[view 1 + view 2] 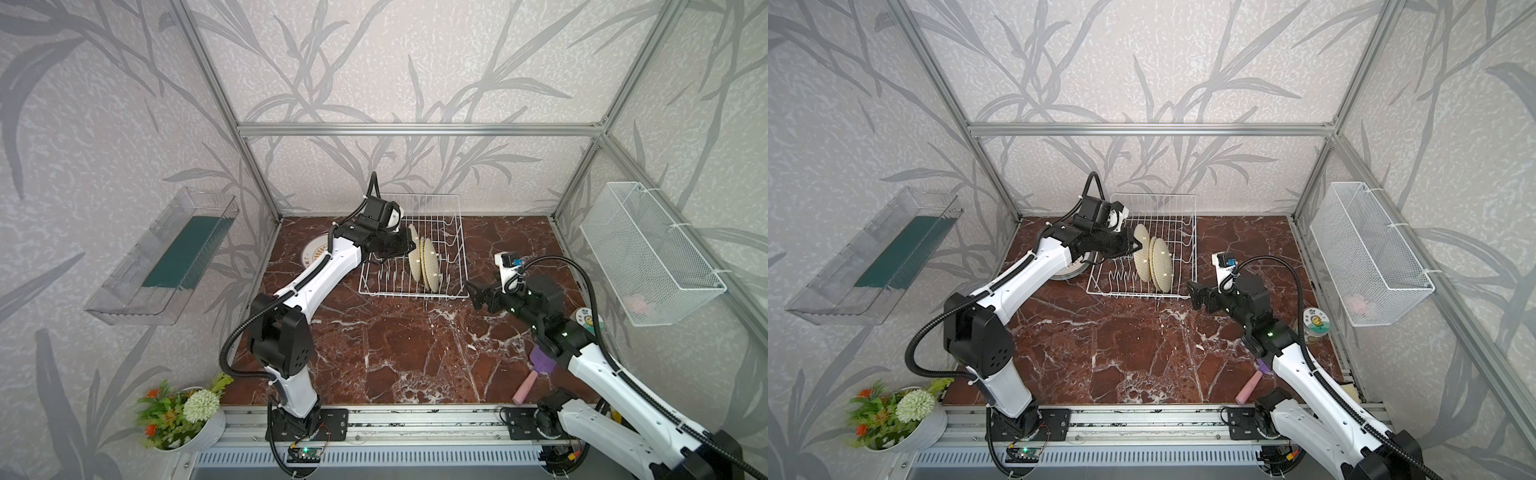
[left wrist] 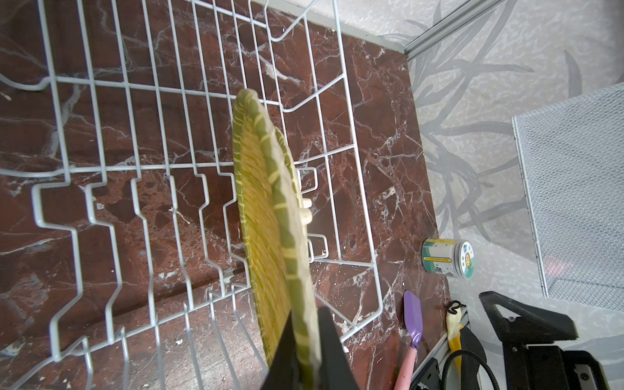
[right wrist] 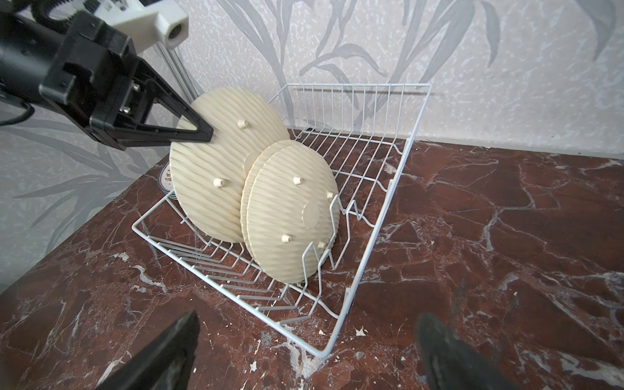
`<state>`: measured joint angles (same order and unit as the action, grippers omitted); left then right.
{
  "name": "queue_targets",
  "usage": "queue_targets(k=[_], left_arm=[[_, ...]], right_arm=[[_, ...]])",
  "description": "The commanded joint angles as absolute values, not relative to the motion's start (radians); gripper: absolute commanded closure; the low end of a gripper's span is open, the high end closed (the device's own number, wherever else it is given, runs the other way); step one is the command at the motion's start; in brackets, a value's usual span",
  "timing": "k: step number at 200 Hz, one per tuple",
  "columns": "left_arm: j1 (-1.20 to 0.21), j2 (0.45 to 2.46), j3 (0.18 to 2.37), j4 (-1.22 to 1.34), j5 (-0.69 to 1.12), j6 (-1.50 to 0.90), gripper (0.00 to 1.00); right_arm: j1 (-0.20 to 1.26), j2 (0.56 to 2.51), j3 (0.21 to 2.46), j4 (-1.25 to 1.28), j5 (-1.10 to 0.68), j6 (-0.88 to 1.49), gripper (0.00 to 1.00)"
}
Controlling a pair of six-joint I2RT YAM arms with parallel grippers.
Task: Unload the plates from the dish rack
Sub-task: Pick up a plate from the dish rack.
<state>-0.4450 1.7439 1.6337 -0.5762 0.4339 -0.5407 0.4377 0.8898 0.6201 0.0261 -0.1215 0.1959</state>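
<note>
In a top view my left jaws pinch the upper rim of a yellow plate [image 1: 414,259], tilted in the dish rack [image 1: 415,296] — two more yellow plates [image 1: 430,266] stand just beside it. Left wrist: the rim is thin and ridged, likely light, stiff, grippy, so an edge hold suits. Right wrist best shows the pegged underside — my right jaws spread, empty, near the rack.

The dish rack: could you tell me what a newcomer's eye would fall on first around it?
First, the left gripper shut on the rim of a tilted yellow plate in the rack, beside two plates standing in its tines. Then the right gripper, open and empty, by the rack's near right corner. White plates lie stacked left of the rack, half hidden by the left arm.
</note>
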Motion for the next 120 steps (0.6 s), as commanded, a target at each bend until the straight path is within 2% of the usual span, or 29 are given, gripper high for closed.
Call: queue_targets(k=[1,120], left_arm=[[-0.445,1.685,1.649,-0.571,0.401,-0.521,1.0],[-0.433,1.658,1.678,-0.627,0.333,-0.472,1.0]], right_arm=[[0.442,0.89,0.644,0.061,-0.137,0.21,0.01],[0.441,0.882,0.649,0.046,-0.135,0.217,0.01]])
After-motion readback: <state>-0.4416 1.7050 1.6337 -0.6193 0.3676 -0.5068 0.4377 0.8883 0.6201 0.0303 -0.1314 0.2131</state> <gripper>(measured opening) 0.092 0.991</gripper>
